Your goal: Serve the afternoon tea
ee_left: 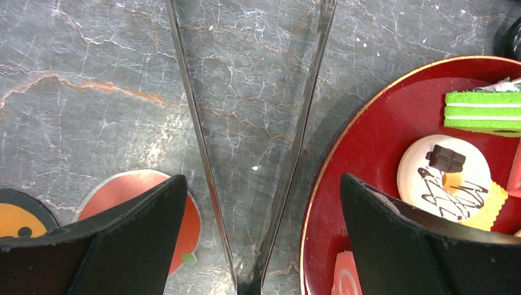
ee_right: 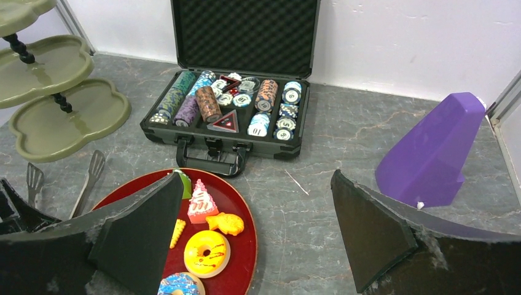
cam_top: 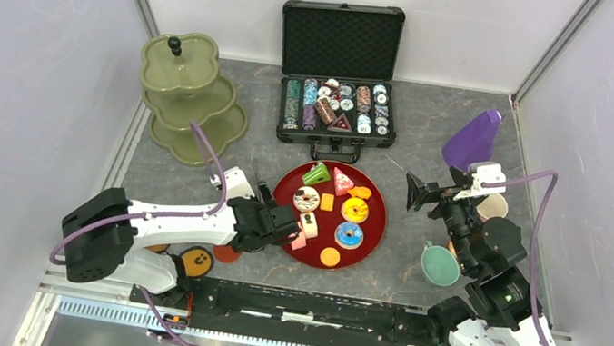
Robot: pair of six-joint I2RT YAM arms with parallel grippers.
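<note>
Your left fingers [cam_top: 285, 223] hung spread and empty at the left rim of the red tray [cam_top: 324, 229]; your right fingers [cam_top: 421, 193] gaped empty too. The toy sweets [cam_top: 356, 210] lay on that tray, the green stand [cam_top: 191, 96] far left.

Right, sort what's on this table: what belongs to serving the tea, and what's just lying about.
For the tea: three-tier stand, yellow donut, blue donut, green cake slice, pink cake slice, teal cup, dark-red tray.
Lying about: poker chip case, purple wedge.
</note>
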